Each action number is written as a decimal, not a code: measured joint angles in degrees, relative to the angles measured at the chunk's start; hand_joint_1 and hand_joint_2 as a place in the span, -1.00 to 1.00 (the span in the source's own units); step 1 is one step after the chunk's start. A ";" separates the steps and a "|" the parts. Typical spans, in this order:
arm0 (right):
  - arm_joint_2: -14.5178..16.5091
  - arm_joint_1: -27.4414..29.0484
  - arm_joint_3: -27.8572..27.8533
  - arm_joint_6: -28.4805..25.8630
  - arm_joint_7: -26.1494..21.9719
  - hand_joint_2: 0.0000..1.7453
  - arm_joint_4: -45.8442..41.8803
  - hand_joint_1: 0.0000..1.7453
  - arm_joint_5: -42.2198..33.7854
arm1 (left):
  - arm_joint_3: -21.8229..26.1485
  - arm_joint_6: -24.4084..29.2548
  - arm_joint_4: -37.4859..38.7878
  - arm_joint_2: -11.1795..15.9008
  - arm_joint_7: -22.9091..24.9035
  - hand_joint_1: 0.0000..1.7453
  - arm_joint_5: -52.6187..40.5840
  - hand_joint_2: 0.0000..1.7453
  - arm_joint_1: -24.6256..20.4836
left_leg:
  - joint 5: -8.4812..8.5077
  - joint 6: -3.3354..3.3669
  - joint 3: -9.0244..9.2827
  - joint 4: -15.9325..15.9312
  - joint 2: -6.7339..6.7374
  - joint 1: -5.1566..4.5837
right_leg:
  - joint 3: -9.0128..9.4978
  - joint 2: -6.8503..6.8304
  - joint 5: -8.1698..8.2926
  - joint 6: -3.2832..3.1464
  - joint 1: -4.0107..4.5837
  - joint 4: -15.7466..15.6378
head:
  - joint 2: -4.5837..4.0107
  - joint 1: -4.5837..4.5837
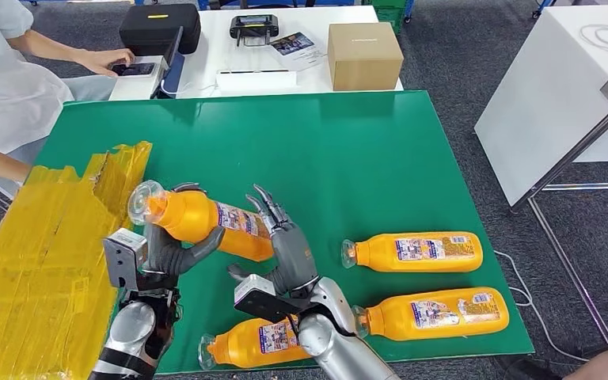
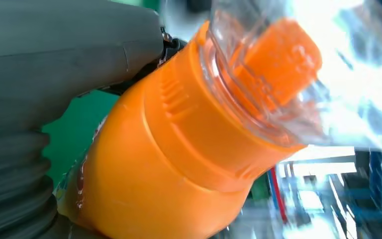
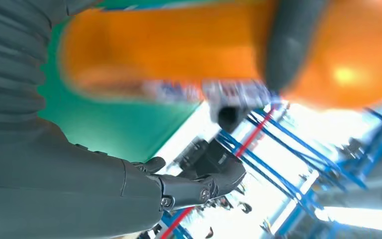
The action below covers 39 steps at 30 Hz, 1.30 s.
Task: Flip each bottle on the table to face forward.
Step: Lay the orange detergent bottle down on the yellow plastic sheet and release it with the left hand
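My left hand (image 1: 168, 255) holds an orange bottle (image 1: 202, 222) by its neck end, lifted and tilted above the green table (image 1: 324, 150). Its clear cap (image 1: 142, 202) points left. Up close, the bottle's shoulder (image 2: 179, 149) sits against my left thumb (image 2: 54, 59). My right hand (image 1: 289, 247) stands beside the bottle's base end with its fingers spread, holding nothing. The bottle (image 3: 179, 45) passes blurred over my right thumb (image 3: 199, 184). Three more orange bottles lie flat, labels up: one at the right (image 1: 413, 252), one below it (image 1: 431, 312), one at the front edge (image 1: 257, 342).
Yellow taped sheeting (image 1: 47, 237) covers the table's left part. Behind stands a white table with a cardboard box (image 1: 364, 55) and a black case (image 1: 160, 28). A person (image 1: 8, 63) sits at the back left, a hand on a phone. Another white table (image 1: 554, 95) stands at the right.
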 joint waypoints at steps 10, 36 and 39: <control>-1.40 5.05 -0.46 -2.02 -2.12 1.00 -13.59 -1.00 -1.83 | 1.96 23.31 -4.11 1.76 3.15 1.00 -32.21 1.00 -0.02 | 0.00 0.00 0.00 0.00 0.01 0.00 | -0.01 0.00 0.00 0.00 0.00 0.00 | 0.00 0.00; -3.72 8.81 -2.56 -2.44 -1.57 1.00 -26.12 -1.00 -2.30 | 2.70 29.31 8.51 11.29 33.46 1.00 -87.58 1.00 -1.98 | 0.00 0.00 0.00 -0.01 0.06 0.01 | -0.06 0.02 0.00 -0.01 0.01 0.00 | 0.00 0.01; -3.87 8.88 -2.66 -2.44 -1.37 1.00 -26.65 -1.00 -2.21 | 0.54 27.49 10.30 13.86 37.99 1.00 -87.88 1.00 -2.67 | 0.00 0.00 0.00 -0.01 0.07 0.01 | -0.07 0.02 0.00 -0.01 0.01 0.00 | 0.00 0.01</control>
